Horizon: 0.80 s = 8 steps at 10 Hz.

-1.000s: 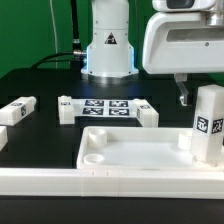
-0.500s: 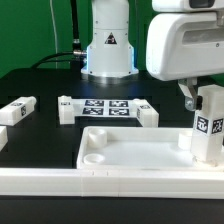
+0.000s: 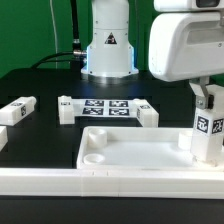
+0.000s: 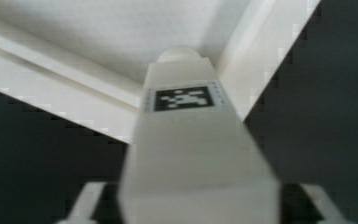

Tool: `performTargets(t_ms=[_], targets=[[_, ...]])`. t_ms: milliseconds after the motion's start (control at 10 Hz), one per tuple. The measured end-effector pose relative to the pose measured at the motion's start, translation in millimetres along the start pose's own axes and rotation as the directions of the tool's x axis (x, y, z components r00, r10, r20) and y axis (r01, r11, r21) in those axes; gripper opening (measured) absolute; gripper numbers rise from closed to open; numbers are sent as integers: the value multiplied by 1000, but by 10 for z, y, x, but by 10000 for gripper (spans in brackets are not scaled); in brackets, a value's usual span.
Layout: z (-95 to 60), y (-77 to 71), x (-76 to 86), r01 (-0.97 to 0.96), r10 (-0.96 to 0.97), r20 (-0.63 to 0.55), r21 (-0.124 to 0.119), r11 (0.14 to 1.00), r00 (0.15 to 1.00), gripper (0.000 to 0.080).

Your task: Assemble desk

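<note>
As high as in the earlier frame, the arm (image 3: pixel 185 45) hangs at upper right, wrist vertical. On the bench (image 3: pixel 40 80), the desk slab (image 3: pixel 140 150) lies lower centre with one leg (image 3: pixel 208 130) upright in its right corner socket. Another leg (image 3: pixel 17 110) lies loose at left, so most fitting seems left to do. The gripper (image 3: pixel 207 97) clasps the standing leg's top.

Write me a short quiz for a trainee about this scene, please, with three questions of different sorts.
1. True or false: the leg near the gripper lies flat on its side.
2. Where is the gripper? A: raised high, far from every part. B: at the top of the leg. C: out of view.
3. In the wrist view, what mark is on the leg's face?

Key: 1 false, it stands upright. 2 B. 3 a black-and-white tag.
</note>
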<state>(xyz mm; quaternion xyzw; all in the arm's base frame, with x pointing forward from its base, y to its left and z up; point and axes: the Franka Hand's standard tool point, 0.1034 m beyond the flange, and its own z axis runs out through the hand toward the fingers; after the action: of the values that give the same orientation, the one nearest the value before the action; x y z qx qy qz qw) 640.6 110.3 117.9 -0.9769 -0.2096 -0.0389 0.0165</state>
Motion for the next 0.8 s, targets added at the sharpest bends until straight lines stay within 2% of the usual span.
performTargets(t_ms=[400,700,800], targets=[[-2,9,-3,-38,38,-1,4,999,999,289],[-13,78,-28,-299,298,8,42,953,954,289],[-6,88,-38,-355,355,12,43,934,935,291]])
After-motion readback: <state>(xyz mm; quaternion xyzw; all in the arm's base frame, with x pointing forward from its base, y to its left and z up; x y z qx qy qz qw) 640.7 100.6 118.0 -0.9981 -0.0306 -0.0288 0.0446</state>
